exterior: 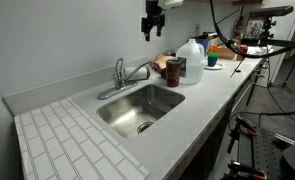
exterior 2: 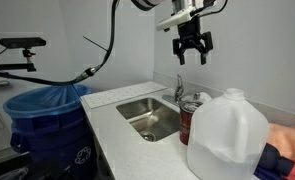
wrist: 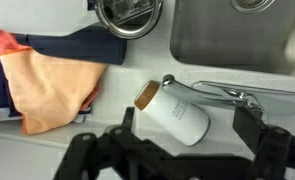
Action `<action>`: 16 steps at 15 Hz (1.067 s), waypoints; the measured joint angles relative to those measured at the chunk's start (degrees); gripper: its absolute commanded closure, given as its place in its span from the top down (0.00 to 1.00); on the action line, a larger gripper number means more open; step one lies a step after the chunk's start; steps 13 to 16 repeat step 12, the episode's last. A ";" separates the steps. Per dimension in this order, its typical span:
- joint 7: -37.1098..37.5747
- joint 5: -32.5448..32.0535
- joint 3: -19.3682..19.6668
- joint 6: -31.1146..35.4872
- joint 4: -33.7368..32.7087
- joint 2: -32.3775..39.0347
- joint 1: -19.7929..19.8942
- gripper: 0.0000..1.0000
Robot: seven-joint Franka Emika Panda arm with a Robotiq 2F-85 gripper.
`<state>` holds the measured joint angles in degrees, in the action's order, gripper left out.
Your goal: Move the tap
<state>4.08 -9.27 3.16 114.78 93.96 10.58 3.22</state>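
Observation:
The tap [exterior: 123, 78] is a shiny chrome faucet at the back rim of the steel sink [exterior: 137, 108], with its spout swung along the rim towards the bottles. It also shows in an exterior view [exterior 2: 180, 87] and in the wrist view [wrist: 237, 97], lying across the counter beside the basin. My gripper [exterior: 150, 33] hangs high above the tap and the bottles, open and empty. It shows as well in an exterior view [exterior 2: 192, 58]. In the wrist view its two dark fingers [wrist: 192, 135] stand wide apart below the tap.
A white bottle with a tan cap [wrist: 177, 110] lies right by the tap's spout. A dark jar [exterior: 174, 70] and a white jug [exterior: 192, 52] stand beside the sink. An orange cloth [wrist: 52, 85] lies nearby. A blue bin [exterior 2: 47, 110] stands beyond the counter's end.

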 measured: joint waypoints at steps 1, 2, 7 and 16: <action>0.33 0.48 -0.21 -0.01 1.06 -0.68 -0.20 1.00; 0.58 0.81 -0.38 -0.01 1.89 -1.16 -0.35 1.00; 0.83 0.89 -0.48 -0.01 2.71 -1.66 -0.47 1.00; 0.83 0.90 -0.48 -0.01 2.72 -1.66 -0.47 1.00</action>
